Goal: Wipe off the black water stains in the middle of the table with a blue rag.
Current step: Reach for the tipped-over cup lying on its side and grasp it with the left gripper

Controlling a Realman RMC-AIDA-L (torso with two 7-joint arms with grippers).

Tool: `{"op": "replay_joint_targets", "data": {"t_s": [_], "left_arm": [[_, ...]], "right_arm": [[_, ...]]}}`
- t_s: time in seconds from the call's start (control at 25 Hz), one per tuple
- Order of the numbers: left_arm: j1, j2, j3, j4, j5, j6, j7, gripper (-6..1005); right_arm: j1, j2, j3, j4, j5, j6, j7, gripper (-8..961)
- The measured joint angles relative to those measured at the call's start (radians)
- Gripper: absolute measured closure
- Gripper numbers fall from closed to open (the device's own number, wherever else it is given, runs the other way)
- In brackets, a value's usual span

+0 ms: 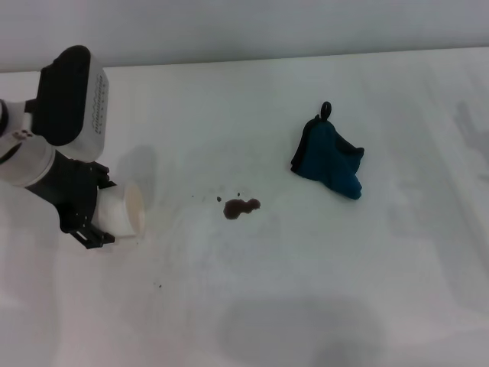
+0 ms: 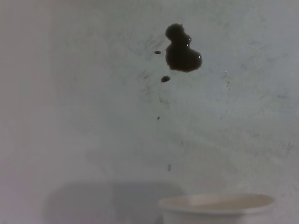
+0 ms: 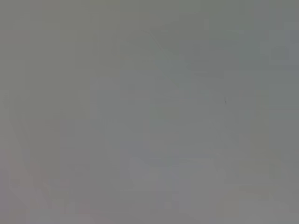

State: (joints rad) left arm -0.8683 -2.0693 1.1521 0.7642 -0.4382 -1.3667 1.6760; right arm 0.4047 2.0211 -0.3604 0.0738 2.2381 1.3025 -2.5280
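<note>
The black water stains (image 1: 241, 207) are a small dark blob with a few specks in the middle of the white table (image 1: 321, 298). They also show in the left wrist view (image 2: 181, 50). The blue rag (image 1: 330, 159) lies crumpled to the right of and beyond the stains, with a small black loop at its far end. My left gripper (image 1: 103, 218) is at the left of the table, shut on a white cup (image 1: 128, 212) that is tilted with its mouth toward the stains. The cup's rim shows in the left wrist view (image 2: 217, 205). My right gripper is out of view.
A tiny dark speck (image 1: 160, 286) lies on the table in front of the cup. The right wrist view shows only a plain grey surface. The table's far edge (image 1: 252, 60) meets a grey wall.
</note>
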Motion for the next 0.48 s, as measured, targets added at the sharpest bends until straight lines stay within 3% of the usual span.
{"op": "replay_joint_targets", "data": {"t_s": [0.48], "left_arm": [[0.014, -0.002, 0.004, -0.006, -0.025, 0.002, -0.070, 148]], "right_arm": [[0.002, -0.001, 0.000, 0.000, -0.002, 0.000, 0.000, 85]]}}
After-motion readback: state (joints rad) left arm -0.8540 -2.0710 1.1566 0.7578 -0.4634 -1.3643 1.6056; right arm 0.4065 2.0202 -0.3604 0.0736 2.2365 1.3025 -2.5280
